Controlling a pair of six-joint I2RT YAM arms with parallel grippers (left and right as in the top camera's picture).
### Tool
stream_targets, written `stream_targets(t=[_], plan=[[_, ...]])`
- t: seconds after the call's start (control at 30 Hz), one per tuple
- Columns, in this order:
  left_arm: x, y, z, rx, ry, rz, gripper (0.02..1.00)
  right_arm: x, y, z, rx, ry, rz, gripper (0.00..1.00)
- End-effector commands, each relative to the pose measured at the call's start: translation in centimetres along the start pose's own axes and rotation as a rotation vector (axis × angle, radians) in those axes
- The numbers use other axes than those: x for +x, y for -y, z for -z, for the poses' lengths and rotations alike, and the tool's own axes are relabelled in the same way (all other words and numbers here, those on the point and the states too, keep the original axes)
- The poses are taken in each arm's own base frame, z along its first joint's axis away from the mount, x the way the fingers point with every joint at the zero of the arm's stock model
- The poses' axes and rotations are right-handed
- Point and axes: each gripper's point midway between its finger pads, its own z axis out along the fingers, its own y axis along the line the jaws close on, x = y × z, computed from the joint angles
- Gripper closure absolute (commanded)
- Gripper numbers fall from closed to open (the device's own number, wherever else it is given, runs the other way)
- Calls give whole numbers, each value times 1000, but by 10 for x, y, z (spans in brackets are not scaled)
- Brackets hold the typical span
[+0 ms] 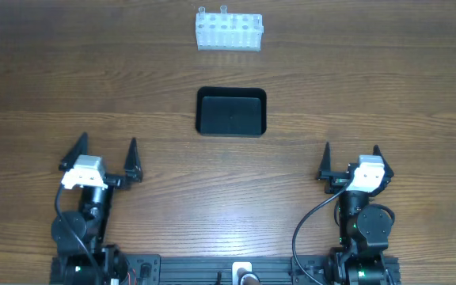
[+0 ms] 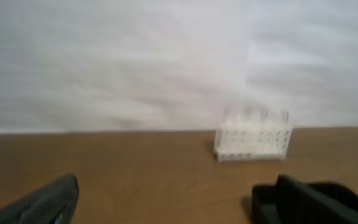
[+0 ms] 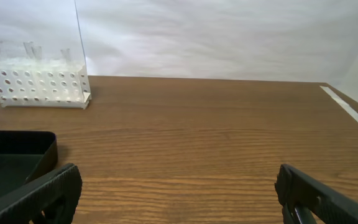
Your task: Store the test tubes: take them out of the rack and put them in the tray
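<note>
Tray (image 1: 231, 112): black and shallow, nothing in it, at the middle of the wooden surface (image 1: 370, 71).
Rack (image 1: 229, 33): white and perforated, beyond the tray on the side away from the arms, a clear gap between them.
Test tubes (image 1: 223, 10): clear, upright in the rack, their upper parts standing above it; a few show, the exact count is hard to tell.
Left hand (image 1: 108, 140): fingers spread wide, holding nothing, on the arms' side of the tray and off to its left.
Right hand (image 1: 351, 148): fingers apart, nothing between them, on the arms' side of the tray and off to its right.
Step in hand: by my judgement the left hand is on its way to the rack; the first tube has yet to be reached.
Doing it well: send one hand past the tray, come down over a single rim and close gently on the glass. Then lift straight up until the tube clears its hole.
Care: the rack looks light, so a slanted pull may drag or tip it. Lay the tube low in the tray rather than dropping it.
</note>
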Motion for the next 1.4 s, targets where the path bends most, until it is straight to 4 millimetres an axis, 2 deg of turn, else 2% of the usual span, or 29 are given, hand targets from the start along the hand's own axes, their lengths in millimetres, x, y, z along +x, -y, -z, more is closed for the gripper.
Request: stream_targets(t=[0.03,0.17,0.33,0.53,0.73,1.0,1.2,1.4], plan=[[-16,1,-15,13,-3,16,18,2,1,0,1,0,-3,9],[-38,1,-43,32,-42,32,18,2,1,0,0,0,-3,9],[-59,6,-98,84,-130,68,18,2,1,0,0,0,-3,9],[-61,26,-169,101,-229,75,20,2,1,0,0,0,-3,7],[-41,57,-234,81,-320,55,23,2,1,0,0,0,-3,9],[13,96,-300,114,-460,57,18,2,1,0,1,0,-3,7],[49,104,-327,74,-526,68,18,2,1,0,1,0,-3,9],[70,112,-342,42,-570,46,23,2,1,0,0,0,-3,7]])
